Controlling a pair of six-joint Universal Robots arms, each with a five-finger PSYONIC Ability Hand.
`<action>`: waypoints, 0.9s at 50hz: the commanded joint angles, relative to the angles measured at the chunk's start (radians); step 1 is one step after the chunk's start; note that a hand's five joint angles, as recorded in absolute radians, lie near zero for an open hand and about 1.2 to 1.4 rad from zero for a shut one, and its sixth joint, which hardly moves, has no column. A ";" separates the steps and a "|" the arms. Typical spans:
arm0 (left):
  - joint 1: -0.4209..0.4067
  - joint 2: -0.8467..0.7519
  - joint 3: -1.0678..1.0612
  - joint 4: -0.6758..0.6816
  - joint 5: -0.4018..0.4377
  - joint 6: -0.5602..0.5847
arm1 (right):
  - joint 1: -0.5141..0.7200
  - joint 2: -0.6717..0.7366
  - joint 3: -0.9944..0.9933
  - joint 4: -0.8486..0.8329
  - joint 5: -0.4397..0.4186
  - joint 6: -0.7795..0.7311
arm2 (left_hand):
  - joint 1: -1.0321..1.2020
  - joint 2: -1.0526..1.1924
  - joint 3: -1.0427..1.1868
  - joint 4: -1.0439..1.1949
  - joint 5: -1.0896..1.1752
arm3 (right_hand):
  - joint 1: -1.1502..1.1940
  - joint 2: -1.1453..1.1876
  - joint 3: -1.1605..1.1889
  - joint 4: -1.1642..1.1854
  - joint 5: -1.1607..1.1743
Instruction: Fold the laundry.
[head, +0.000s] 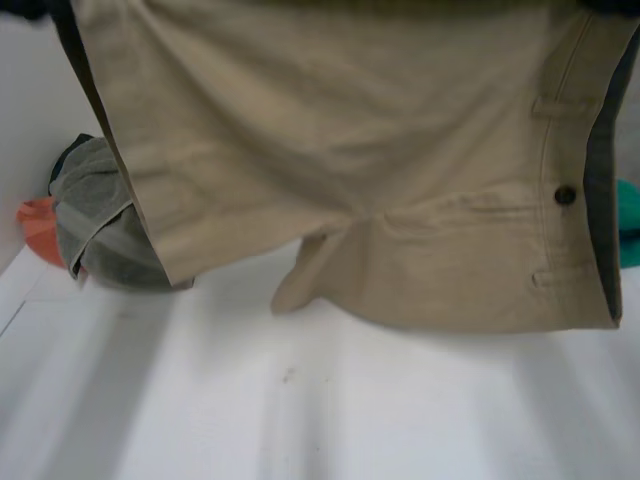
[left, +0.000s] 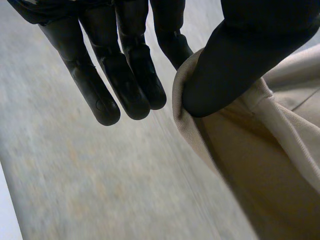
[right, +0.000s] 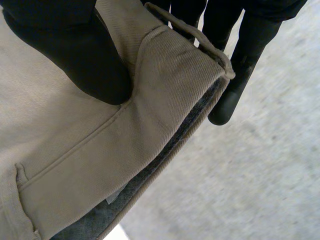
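Left robot hand (left: 235, 65) pinches an edge of the khaki shorts (head: 350, 150) between its thumb and one finger, the other fingers straight and free. The right robot hand (right: 65, 45) clamps the waistband corner between thumb and fingers. Gripped at both ends, the shorts hang spread out over the tabletop (head: 300, 400), probably so the cloth drops flat before being laid down for folding. A heap of other clothes (head: 100, 220) lies by the shorts' left end.

Soft, diffuse light. The beige shorts (head: 350, 150) are evenly lit; under their hem, pale bands of shade streak the white counter (head: 300, 400).
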 joint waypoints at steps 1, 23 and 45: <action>0.002 -0.012 0.165 -0.008 -0.038 -0.019 | -0.037 -0.028 -0.106 0.019 -0.011 0.093 | 0.251 0.197 0.206 0.194 0.207 | 0.300 0.222 0.209 0.199 0.221; 0.076 -0.728 0.333 0.383 -0.001 -0.051 | 0.152 0.485 -0.017 -0.409 0.255 0.113 | 0.251 0.197 0.206 0.194 0.207 | 0.300 0.222 0.209 0.199 0.221; 0.080 -1.078 0.660 0.306 -0.073 -0.034 | 0.176 0.757 -0.123 -0.727 0.400 0.152 | -0.970 -1.025 -1.016 -1.028 -1.015 | -0.922 -0.999 -1.013 -1.023 -1.001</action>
